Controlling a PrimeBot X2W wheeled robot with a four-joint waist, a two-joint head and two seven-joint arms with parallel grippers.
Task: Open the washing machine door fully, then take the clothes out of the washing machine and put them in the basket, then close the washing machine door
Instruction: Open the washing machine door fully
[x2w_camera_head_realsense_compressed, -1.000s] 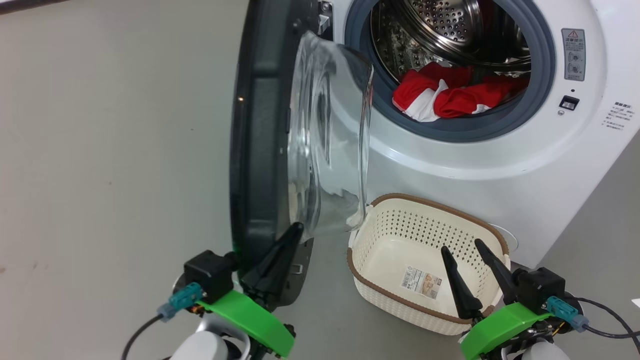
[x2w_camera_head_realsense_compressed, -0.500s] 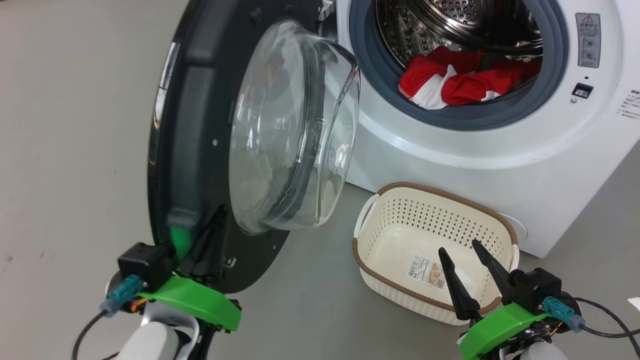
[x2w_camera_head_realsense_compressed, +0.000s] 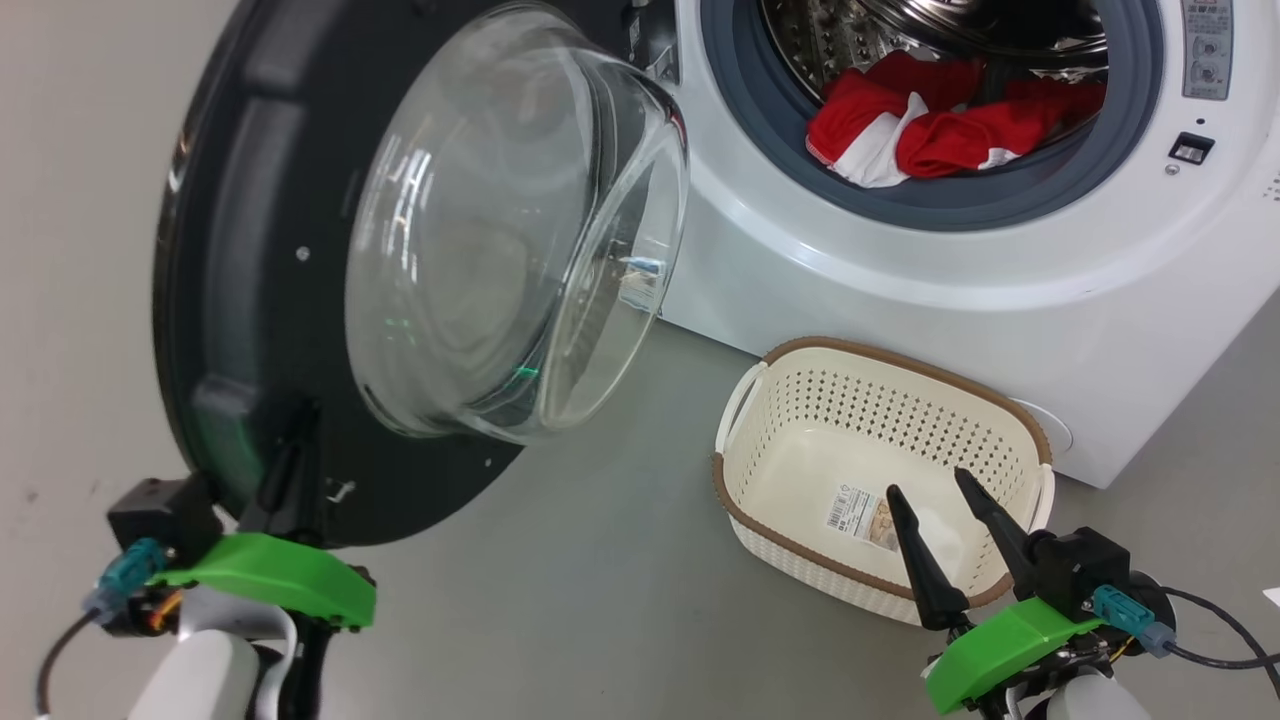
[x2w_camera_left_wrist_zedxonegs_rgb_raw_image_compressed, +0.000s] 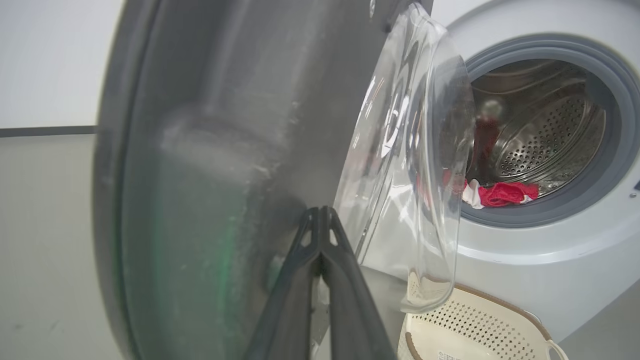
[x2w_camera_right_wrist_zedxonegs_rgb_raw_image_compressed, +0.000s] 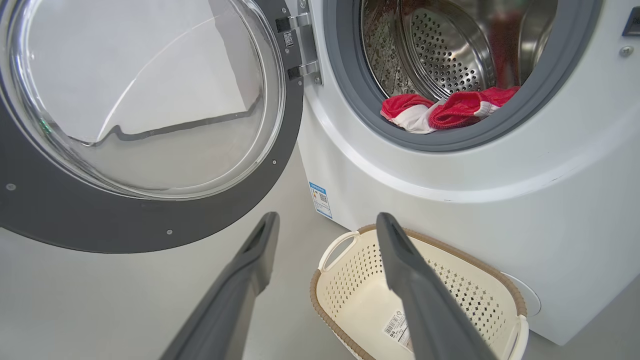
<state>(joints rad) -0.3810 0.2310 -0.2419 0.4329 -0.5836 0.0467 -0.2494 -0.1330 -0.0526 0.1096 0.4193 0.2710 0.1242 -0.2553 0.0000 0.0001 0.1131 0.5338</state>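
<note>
The washing machine door (x2w_camera_head_realsense_compressed: 250, 250) stands swung wide to the left, its clear glass bowl (x2w_camera_head_realsense_compressed: 500, 230) bulging toward me. My left gripper (x2w_camera_head_realsense_compressed: 290, 455) is shut, and its fingertips (x2w_camera_left_wrist_zedxonegs_rgb_raw_image_compressed: 320, 215) press on the black inner rim at the door's lower part. Red and white clothes (x2w_camera_head_realsense_compressed: 900, 135) lie at the front of the steel drum (x2w_camera_right_wrist_zedxonegs_rgb_raw_image_compressed: 440, 55) in the white washing machine (x2w_camera_head_realsense_compressed: 900, 290). On the floor before the machine sits the cream basket (x2w_camera_head_realsense_compressed: 880, 400), with just a label sticker inside. My right gripper (x2w_camera_head_realsense_compressed: 925, 482) hovers open over the basket's near rim, nothing between its fingers.
Grey floor (x2w_camera_head_realsense_compressed: 600, 580) stretches between the door and the basket. The door hinge (x2w_camera_right_wrist_zedxonegs_rgb_raw_image_compressed: 300, 45) joins the machine's left front edge, and a blue label sticker (x2w_camera_right_wrist_zedxonegs_rgb_raw_image_compressed: 318, 199) sits below it. A cable (x2w_camera_head_realsense_compressed: 1210, 610) trails from my right wrist.
The door has swung further open to the left, from edge-on to showing its inner face. My left gripper moved left with it. The head view shifted slightly; the right gripper stayed put.
</note>
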